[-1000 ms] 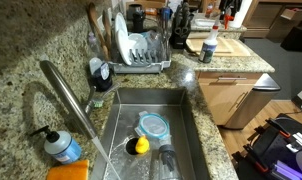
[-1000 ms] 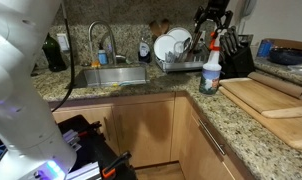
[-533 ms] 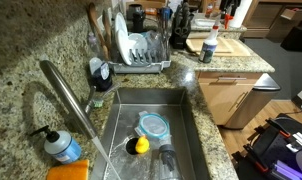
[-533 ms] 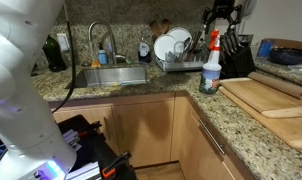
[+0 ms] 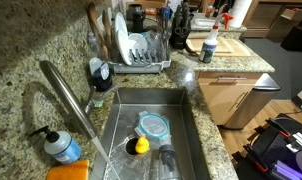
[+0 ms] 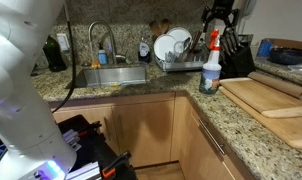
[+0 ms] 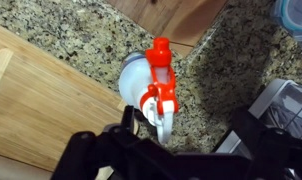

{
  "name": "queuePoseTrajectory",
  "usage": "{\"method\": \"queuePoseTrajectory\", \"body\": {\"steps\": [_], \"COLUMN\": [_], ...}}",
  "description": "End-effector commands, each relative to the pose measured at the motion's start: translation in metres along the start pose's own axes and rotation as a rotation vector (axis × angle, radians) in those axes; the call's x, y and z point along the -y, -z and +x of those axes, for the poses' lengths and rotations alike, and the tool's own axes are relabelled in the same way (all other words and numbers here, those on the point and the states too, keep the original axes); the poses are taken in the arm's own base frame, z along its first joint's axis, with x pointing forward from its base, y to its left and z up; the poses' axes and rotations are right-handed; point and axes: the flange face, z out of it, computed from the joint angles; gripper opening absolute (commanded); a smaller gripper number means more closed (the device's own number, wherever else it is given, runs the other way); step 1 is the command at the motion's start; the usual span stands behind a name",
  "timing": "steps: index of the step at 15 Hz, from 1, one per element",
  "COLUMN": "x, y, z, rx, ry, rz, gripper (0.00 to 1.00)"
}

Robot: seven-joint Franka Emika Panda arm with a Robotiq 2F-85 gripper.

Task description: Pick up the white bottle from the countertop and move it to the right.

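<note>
Since a second ago my claw [image 6: 221, 12] has moved a little sideways, while the white bottle [image 6: 211, 68] has not shifted. The bottle stands upright on the speckled granite tabletop [image 6: 236, 128], below my claw and untouched, just beside the end of a pale wooden cutting board [image 6: 273, 97]. My fingers are spread wide and hold nothing.

Light wooden cabinets [image 6: 141, 130] run under the slab, which turns a corner in this kitchen. Farther along from the bottle, a dish rack [image 5: 141, 67] carries white plates [image 5: 138, 45] standing on edge. Past it lies the steel sink [image 5: 119, 115], with a curved faucet [image 5: 63, 90] reaching over it. In the basin are a round blue-rimmed lid [image 5: 152, 125] and something yellow [image 5: 141, 145] that I cannot make out. A pump bottle of blue liquid [image 5: 61, 147] stands by the sink's far end.

Only the wrist view looks straight down onto the bottle's red spray head [image 7: 159, 75]. The yellow thing in the basin shows in an exterior view alone, and the cabinet fronts show plainly in both exterior views.
</note>
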Motion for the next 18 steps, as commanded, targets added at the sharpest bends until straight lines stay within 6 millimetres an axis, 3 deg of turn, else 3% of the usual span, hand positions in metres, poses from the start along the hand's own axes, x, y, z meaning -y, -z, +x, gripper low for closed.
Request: {"method": "queuePoseTrajectory", "body": {"steps": [1,7,11,12,15,16,18], "x": [-0.005,-0.001,-0.017,-0.01,-0.016,-0.015,-0.011], "y": [0.0,0.003,0.003,0.003,0.003,0.002,0.001], "z": [0.003,0.003,-0.005,-0.001,-0.003,-0.002,0.0], "rx": [-0.027,-0.025,0.022,-0.007,0.003,-0.001,-0.013], "ry": [-0.02,-0.008,-0.065,-0.036,-0.053,-0.066,-0.055], "rz": [-0.02,-0.014,-0.088,-0.063,-0.079,-0.059,-0.016], "gripper": [1.0,1.0,1.0,1.0,1.0,0.75,0.67]}}
